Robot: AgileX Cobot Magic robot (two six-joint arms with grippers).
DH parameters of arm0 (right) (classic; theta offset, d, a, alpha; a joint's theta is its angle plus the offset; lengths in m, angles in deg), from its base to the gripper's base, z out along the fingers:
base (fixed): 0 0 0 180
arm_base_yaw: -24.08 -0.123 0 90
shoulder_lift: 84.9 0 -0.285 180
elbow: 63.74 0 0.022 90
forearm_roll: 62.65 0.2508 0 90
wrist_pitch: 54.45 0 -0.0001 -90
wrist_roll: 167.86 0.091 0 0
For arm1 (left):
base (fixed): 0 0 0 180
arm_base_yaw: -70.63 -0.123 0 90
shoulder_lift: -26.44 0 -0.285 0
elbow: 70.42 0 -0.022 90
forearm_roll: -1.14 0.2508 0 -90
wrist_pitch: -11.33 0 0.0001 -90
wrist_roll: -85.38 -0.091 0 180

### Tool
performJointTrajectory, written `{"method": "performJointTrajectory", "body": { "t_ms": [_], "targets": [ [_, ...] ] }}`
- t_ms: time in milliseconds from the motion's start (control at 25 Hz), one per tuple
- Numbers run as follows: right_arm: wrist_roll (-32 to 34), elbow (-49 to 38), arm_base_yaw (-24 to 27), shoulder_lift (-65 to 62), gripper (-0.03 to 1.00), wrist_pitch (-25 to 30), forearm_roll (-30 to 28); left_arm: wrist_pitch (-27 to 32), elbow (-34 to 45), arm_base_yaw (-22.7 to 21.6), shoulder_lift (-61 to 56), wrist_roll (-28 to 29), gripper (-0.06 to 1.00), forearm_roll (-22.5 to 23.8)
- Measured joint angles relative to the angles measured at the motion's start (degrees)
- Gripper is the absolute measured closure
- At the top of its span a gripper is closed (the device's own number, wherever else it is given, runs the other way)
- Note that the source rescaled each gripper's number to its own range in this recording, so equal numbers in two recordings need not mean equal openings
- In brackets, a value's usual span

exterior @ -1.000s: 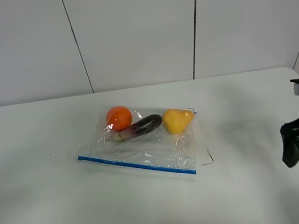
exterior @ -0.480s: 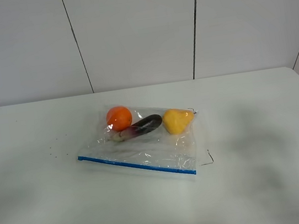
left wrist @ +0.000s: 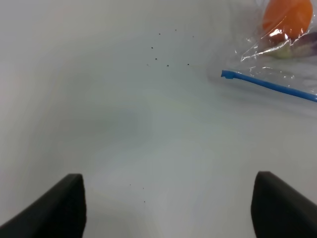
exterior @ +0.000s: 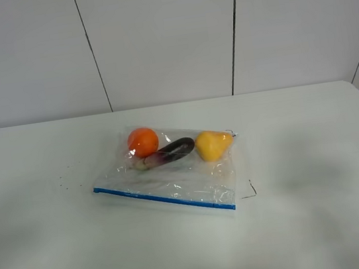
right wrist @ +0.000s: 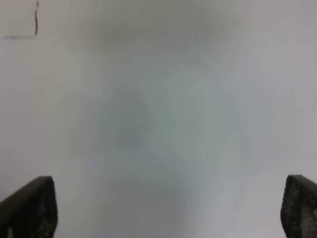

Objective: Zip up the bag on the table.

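High above the white tabletop (exterior: 311,122) my grippers (left wrist: 166,206) (right wrist: 168,208) gape apart, well off the bag (exterior: 171,169); crinkly plastic may slide when I pinch.

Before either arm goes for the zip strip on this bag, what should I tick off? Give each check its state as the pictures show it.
1. The bag lies flat on the table: ok.
2. The blue zip strip is in full view, nothing lying over it: ok.
3. Orange, eggplant and pear sit away from the strip: ok.
4. Strip already sealed along its length: cannot tell.
5. Left claw open, holding nothing, with the strip's end ahead of it: ok.
6. Right claw open, holding nothing: ok, but the bag is not in its wrist view.
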Motion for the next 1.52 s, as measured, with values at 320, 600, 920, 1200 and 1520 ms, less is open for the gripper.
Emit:
{"method": "performJointTrajectory", "body": {
  "t_ms": [320,600,920,1200,1520],
  "targets": [
    [0.22,0.00,0.00,-0.33,-0.03,0.00,0.00,0.00,0.00,0.00,0.00,0.00,0.02,0.00],
    [0.72,0.00,-2.22,-0.33,-0.03,0.00,-0.38,0.00,0.00,0.00,0.00,0.00,0.02,0.00],
    [1.55,0.00,-4.01,-0.33,-0.03,0.00,-1.06,0.00,0.00,0.00,0.00,0.00,0.02,0.00],
    [1.55,0.00,-4.01,-3.42,-0.03,0.00,-0.95,0.00,0.00,0.00,0.00,0.00,0.02,0.00],
    [1.55,-0.29,-4.01,-22.75,-0.03,0.00,-0.95,0.00,0.00,0.00,0.00,0.00,0.02,0.00]
  ]
}}
